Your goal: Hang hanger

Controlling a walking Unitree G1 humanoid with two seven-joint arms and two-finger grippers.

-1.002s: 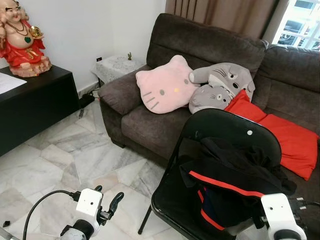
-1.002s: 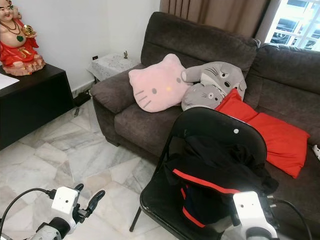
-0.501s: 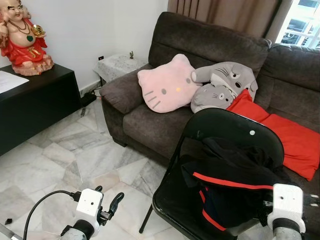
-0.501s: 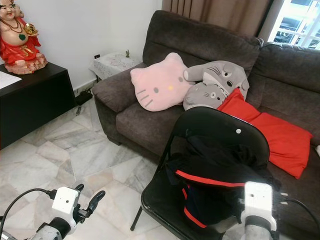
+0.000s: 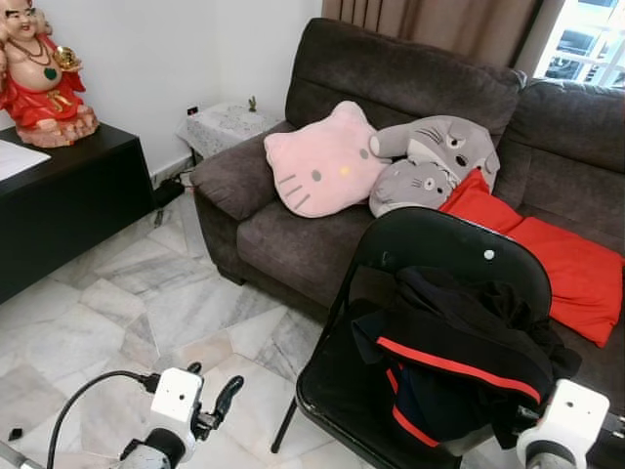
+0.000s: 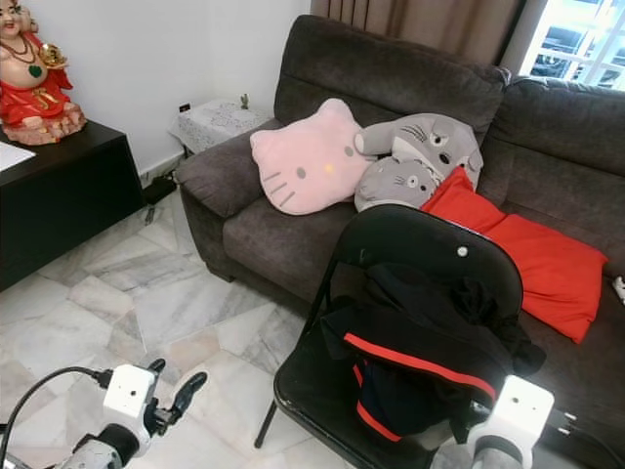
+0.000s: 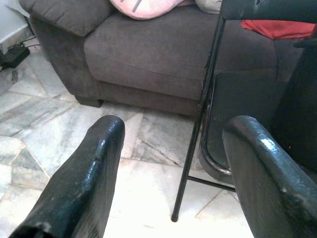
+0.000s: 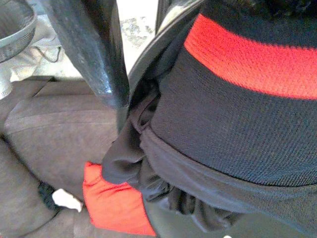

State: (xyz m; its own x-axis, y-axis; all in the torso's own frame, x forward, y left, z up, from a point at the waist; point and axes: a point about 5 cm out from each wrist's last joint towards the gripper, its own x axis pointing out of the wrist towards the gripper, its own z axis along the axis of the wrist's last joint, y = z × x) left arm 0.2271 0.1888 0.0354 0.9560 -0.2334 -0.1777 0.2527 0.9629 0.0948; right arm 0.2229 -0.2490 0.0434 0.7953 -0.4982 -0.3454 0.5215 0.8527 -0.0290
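Note:
A black garment with a red stripe (image 5: pixel 459 342) lies bunched on the seat of a black folding chair (image 5: pixel 439 239); I can make out no hanger. The white wrist block of my right arm (image 5: pixel 571 418) sits at the chair's front right corner, right up against the garment. In the right wrist view one black finger (image 8: pixel 89 44) stands beside the striped cloth (image 8: pixel 247 64); the other finger is hidden. My left gripper (image 5: pixel 210 383) is open, high over the marble floor left of the chair, with nothing between its fingers (image 7: pixel 94 163).
A brown sofa (image 5: pixel 293 234) behind the chair holds a pink cat cushion (image 5: pixel 317 166), grey plush toys (image 5: pixel 430 161) and a red cushion (image 5: pixel 566 264). A black cabinet (image 5: pixel 68 195) with a red statue (image 5: pixel 39 73) stands at left. Marble floor (image 5: pixel 146 303) lies between.
My right wrist has shifted a little to the right and tilted beside the garment. The left arm has stayed where it was. The camera has swayed slightly.

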